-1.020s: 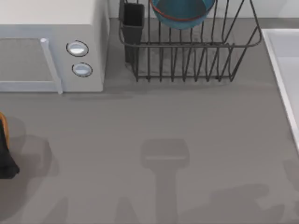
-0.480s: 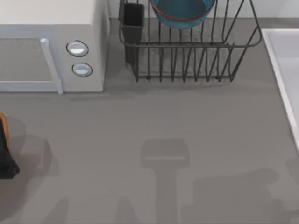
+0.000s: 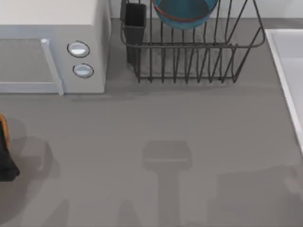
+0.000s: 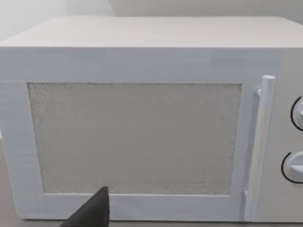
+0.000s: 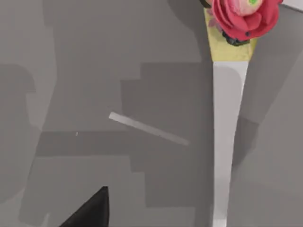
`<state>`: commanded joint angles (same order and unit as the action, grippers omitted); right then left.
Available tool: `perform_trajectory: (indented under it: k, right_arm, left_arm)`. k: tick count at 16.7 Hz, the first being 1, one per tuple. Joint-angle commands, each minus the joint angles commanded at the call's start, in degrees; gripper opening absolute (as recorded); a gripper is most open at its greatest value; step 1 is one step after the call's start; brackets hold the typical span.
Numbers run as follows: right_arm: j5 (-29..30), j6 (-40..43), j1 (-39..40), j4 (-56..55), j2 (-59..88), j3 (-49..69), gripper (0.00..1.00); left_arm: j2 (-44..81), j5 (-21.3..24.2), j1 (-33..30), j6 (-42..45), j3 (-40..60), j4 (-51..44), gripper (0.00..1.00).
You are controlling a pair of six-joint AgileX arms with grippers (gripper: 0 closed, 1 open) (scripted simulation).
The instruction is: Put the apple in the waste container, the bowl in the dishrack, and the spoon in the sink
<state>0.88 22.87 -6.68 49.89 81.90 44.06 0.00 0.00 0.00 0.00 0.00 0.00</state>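
Far to the left of the dishrack [image 3: 199, 61], at the table's [image 3: 156, 118] left edge, sits the black-and-orange end of the left arm [image 3: 4, 156]. The left gripper [image 4: 97, 210] faces the door of the white microwave [image 3: 52, 47], and whether it is open or closed cannot be told. The microwave stands just left of the dishrack, its two round knobs [image 3: 80, 59] on the side nearest the rack.

At the dishrack's left corner stands the dark rectangular utensil cup [image 3: 135, 23]. The blue bowl [image 3: 182, 12] with its reddish-brown rim lies inside the dishrack, behind the upright bars and right of the cup.

Right of the dishrack, at the table's right edge, is the pale sink [image 3: 277, 61] with its raised light rim.

Close under the right wrist camera is the spoon [image 5: 227, 132]: a thin pale handle with a red flower-like ornament [image 5: 244, 16] at one end, seen over the grey tabletop. The right gripper [image 5: 94, 208] shows as a dark tip beside the handle, and I cannot tell whether it is open, closed, or gripping the spoon.
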Motion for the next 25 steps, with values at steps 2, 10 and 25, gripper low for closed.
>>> perform_trajectory:
  k: [2, 10, 25]
  right_arm:
    - [-0.01, 0.03, -0.07, -6.48, 3.06, -3.15, 1.0]
    - [-0.01, 0.12, -0.23, -17.99, 8.93, -9.04, 1.0]
    - [-0.01, 0.12, -0.23, -17.99, 8.93, -9.04, 0.0]
  left_arm:
    - [0.0, 0.0, 0.0, 0.0, 0.0, 0.0, 1.0]
    - [0.0, 0.0, 0.0, 0.0, 0.0, 0.0, 1.0]
    - [0.0, 0.0, 0.0, 0.0, 0.0, 0.0, 1.0]
